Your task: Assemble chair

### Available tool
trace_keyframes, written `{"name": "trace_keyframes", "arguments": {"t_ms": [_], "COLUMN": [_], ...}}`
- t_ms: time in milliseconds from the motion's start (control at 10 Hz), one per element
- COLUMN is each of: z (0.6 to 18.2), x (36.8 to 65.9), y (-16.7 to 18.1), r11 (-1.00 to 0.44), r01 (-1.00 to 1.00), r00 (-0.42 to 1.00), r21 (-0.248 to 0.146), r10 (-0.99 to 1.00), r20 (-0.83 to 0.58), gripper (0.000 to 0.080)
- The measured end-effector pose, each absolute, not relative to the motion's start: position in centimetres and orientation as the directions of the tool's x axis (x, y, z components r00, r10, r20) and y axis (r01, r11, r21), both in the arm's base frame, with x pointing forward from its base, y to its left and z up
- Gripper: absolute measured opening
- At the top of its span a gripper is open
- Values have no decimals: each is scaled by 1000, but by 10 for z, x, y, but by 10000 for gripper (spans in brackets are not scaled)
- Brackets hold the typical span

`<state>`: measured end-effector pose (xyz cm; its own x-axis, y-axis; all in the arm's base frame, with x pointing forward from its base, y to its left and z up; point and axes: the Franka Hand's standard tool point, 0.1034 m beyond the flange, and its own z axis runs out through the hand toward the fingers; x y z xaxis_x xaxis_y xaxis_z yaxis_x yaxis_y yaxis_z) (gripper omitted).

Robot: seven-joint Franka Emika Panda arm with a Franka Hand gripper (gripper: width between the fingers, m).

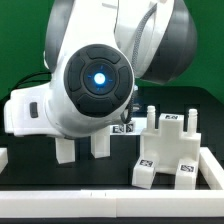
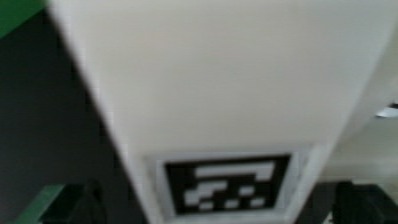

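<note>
A white chair slab (image 2: 214, 90) with a black-and-white tag (image 2: 226, 186) fills the wrist view and lies lengthwise between my fingers. My gripper (image 2: 217, 208) is open: the dark fingers (image 2: 80, 203) stand on either side of the slab, with a narrow gap at each edge. In the exterior view the arm's round wrist (image 1: 95, 85) hides the gripper and most of that slab. Two short white uprights (image 1: 66, 149) show below the arm. A chunky white chair piece (image 1: 172, 152) with tags and upright pegs stands at the exterior view's right.
Low white border rails (image 1: 212, 172) run along the exterior view's right and front edges of the black table. A green backdrop stands behind. The arm's bulk covers the middle of the scene.
</note>
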<state>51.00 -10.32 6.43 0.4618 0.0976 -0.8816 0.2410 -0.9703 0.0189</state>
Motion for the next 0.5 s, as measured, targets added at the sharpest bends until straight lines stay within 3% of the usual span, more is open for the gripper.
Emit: {"name": "trace_keyframes", "arguments": {"t_ms": [500], "z": [86], "x": [537], "y": [-93], "r11": [-972], "r01": [235], "r00": [491], "r21": [5], "r10": [114], "r20": [-864], "gripper": [649]}}
